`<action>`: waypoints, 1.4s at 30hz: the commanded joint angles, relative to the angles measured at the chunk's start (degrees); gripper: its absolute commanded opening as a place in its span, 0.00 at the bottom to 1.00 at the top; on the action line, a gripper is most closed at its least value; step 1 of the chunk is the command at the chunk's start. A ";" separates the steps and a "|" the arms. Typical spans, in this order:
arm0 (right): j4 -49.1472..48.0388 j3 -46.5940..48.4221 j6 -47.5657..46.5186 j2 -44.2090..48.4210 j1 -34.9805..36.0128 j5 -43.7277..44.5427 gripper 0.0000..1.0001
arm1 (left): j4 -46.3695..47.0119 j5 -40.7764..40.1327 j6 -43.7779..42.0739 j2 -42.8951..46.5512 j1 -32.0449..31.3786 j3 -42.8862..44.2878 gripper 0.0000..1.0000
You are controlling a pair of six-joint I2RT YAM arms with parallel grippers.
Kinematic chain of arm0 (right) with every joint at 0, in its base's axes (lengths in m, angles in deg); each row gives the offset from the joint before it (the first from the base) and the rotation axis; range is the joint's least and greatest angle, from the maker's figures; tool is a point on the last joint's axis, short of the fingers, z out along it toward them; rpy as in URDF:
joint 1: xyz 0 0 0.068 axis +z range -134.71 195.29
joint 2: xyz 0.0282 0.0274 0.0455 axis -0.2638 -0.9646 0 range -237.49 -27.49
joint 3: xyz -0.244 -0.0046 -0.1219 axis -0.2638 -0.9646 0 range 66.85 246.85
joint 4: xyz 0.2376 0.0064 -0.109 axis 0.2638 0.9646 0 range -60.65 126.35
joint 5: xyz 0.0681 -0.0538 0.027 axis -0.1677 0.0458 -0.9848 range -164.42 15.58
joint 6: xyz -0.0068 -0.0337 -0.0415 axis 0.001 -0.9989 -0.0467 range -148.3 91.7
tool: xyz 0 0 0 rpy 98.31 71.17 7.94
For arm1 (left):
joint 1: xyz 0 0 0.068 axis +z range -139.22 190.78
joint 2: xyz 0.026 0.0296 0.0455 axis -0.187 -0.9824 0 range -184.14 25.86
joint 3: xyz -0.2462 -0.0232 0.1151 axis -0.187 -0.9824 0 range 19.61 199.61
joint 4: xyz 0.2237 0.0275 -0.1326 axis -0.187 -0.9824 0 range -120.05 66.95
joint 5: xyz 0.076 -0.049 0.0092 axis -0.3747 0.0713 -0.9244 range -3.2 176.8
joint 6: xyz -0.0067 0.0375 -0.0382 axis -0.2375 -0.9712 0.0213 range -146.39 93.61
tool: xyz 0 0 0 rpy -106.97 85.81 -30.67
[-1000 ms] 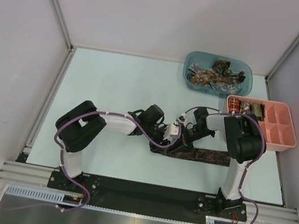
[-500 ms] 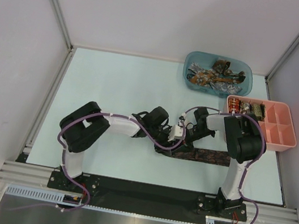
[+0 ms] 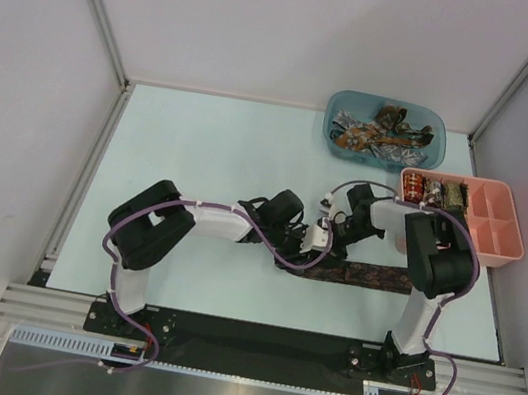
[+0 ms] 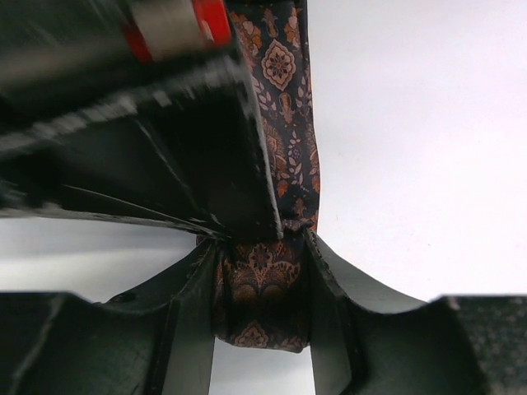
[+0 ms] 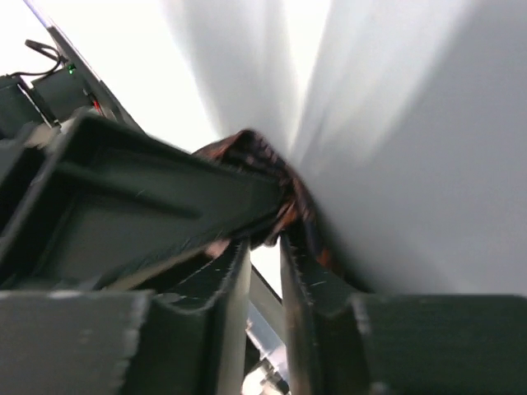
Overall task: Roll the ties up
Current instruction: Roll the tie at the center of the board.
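At worktop (image 3: 201, 147) front-right, left arm (image 3: 220, 219) has pushed further right. Dark brown tie (image 3: 373, 275) lies flat, long axis left-right, free length pointing right. Left tool (image 4: 263, 284) clamps folded left end; right tool (image 5: 263, 247) narrow, empty, just off same fold.

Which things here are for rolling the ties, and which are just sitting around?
For the job: the patterned tie, pinched in the left hand; the right hand at it too; loose ties; rolled ties.
Just lying about: the blue tub holding the loose ties; the pink tray holding the rolls; the table.
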 commanded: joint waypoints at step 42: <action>-9.77 -8.69 3.22 6.51 -4.20 -0.66 0.00 | -7.63 -3.26 -1.54 -4.37 -0.59 -0.77 0.47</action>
